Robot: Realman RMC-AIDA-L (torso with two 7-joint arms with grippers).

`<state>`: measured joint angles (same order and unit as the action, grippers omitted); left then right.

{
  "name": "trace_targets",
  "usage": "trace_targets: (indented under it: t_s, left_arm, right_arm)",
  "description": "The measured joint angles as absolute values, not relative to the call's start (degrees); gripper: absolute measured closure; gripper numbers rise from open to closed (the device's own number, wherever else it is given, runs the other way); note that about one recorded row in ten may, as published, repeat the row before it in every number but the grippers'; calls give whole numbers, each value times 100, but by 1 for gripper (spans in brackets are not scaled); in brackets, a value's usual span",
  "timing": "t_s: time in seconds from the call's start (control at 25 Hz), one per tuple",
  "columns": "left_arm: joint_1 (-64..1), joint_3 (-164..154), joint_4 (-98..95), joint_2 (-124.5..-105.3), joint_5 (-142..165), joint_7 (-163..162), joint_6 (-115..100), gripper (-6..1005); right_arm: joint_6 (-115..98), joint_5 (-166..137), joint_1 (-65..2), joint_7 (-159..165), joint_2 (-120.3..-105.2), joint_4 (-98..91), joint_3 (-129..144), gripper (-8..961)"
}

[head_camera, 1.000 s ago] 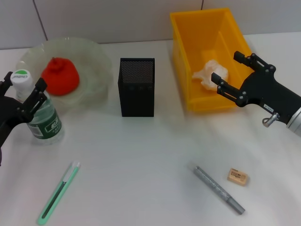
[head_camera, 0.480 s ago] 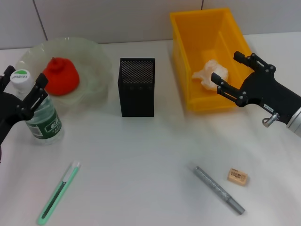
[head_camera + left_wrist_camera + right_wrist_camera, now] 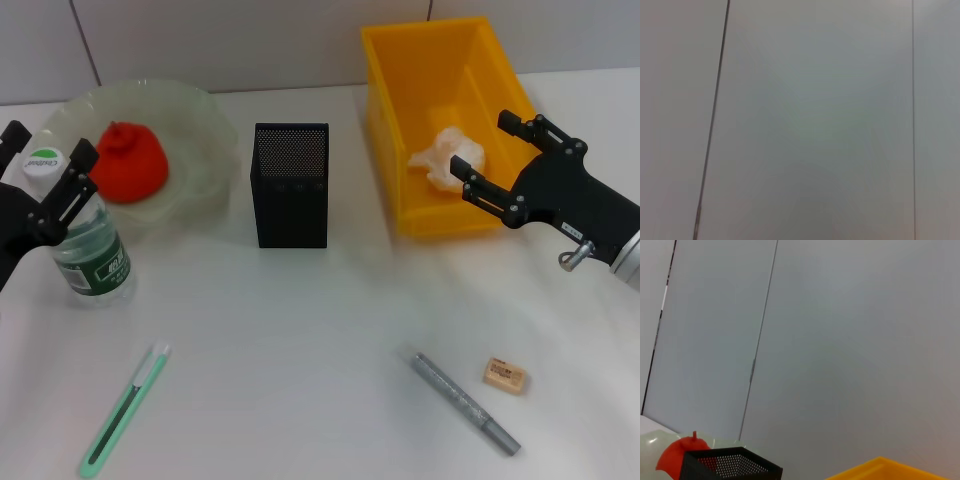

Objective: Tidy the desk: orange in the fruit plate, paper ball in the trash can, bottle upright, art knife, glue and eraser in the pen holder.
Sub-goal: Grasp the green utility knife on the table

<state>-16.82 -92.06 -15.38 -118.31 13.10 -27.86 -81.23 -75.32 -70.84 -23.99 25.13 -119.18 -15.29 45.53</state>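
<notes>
A white desk (image 3: 330, 330) set against a pale tiled wall is seen from the head view. Nearest the robot, three loose items are found on the bare top: a green art knife (image 3: 125, 410) on the left side, its long axis slanted from near-left to far-right, and on the right side a silver glue pen (image 3: 465, 402) lying on the opposite diagonal, with a small eraser (image 3: 505, 375) just beside it. Further back, the left gripper (image 3: 45, 190) is placed around the neck of the bottle (image 3: 85, 240), which stands upright with its white cap up; the fingers are spread and appear apart from the bottle rather than clamped, so this item is judged done. At the same depth on the right, the right gripper (image 3: 495, 165) is held above the near rim of the yellow bin (image 3: 385, 110), fingers wide apart and empty. In the middle stands the black mesh pen holder (image 3: 290, 185), and beyond it the paper ball (image 3: 445, 155) lies inside the bin and the orange (image 3: 128, 160) rests in the glass plate (image 3: 205, 120). What is judged to remain are the three loose items. The eraser and glue pen lie toward the robot from the right gripper, on its own side, so that arm is the nearer one; the knife is nearer the left arm. For the glue pen, the fingers would need to be turned across its diagonal axis. Only wall is shown in the left wrist view.
</notes>
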Motion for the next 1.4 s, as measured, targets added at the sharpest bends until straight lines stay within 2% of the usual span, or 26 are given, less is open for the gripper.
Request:
trace_targets:
  t_s: [0.68, 1.4]
  left_arm:
    - [-1803, -9263, -1744, -11848, 1327, -2840, -8396, 203]
    - [-2041, -9268, -2643, -11806, 3613, -3502, -8229, 204]
  right_arm:
    - [-7384, -7084, -2425, 2513, -11926, -1529, 4553, 184]
    - [-7334, -7084, -2426, 2551, -11917, -1529, 4553, 184]
